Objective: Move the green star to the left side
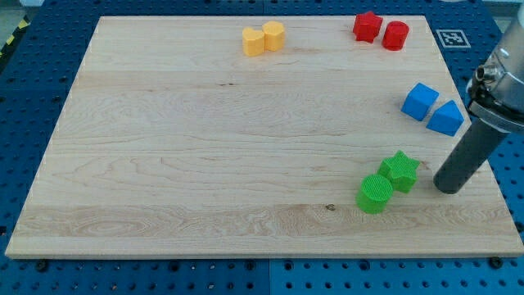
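The green star (400,170) lies on the wooden board (205,139) at the view's lower right. A green round block (376,193) touches it on its lower left. My tip (447,189) rests on the board just to the right of the green star, a small gap apart from it. The rod rises from the tip toward the view's upper right.
Two blue blocks (420,101) (447,118) sit above my tip near the right edge. A red star (368,26) and a red round block (395,35) lie at the top right. Two yellow blocks (254,41) (274,34) lie at the top middle.
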